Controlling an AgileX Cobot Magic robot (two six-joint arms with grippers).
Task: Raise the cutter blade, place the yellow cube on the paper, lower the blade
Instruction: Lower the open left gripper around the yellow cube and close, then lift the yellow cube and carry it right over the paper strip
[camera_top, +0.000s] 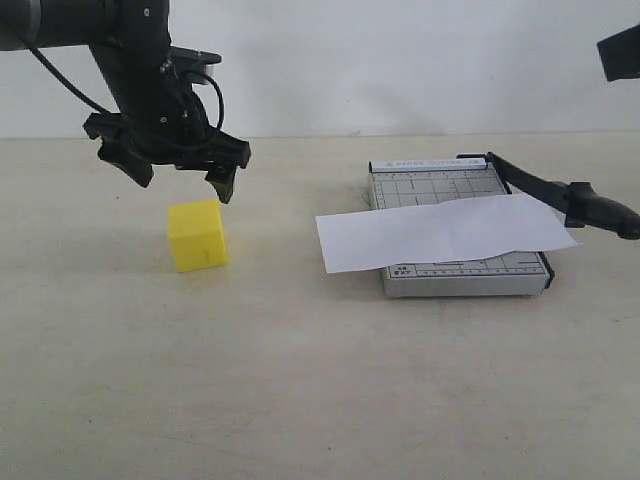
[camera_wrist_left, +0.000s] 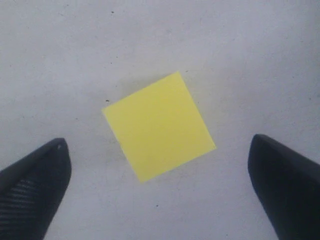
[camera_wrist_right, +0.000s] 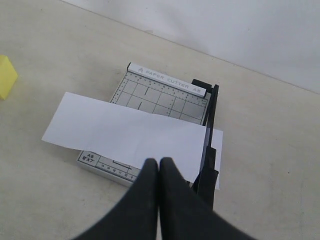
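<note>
The yellow cube (camera_top: 197, 234) (camera_wrist_left: 159, 125) sits on the table at the left, and one corner of it shows in the right wrist view (camera_wrist_right: 6, 75). Just above it hangs my left gripper (camera_top: 180, 183) (camera_wrist_left: 159, 145), open, its fingers apart on either side and not touching the cube. The paper (camera_top: 440, 232) (camera_wrist_right: 130, 135) lies across the grey cutter board (camera_top: 440, 185) (camera_wrist_right: 160, 97). The black cutter blade (camera_top: 540, 185) (camera_wrist_right: 210, 130) runs along the board's right edge over the paper, with its handle (camera_top: 600, 212) jutting past the board. My right gripper (camera_wrist_right: 159, 162) is shut and empty, held high off to the right of the board.
A dark part of the right arm (camera_top: 620, 50) shows at the upper right edge of the exterior view. The beige table (camera_top: 300, 380) meets a white wall behind. The paper overhangs the board on the left, toward the cube.
</note>
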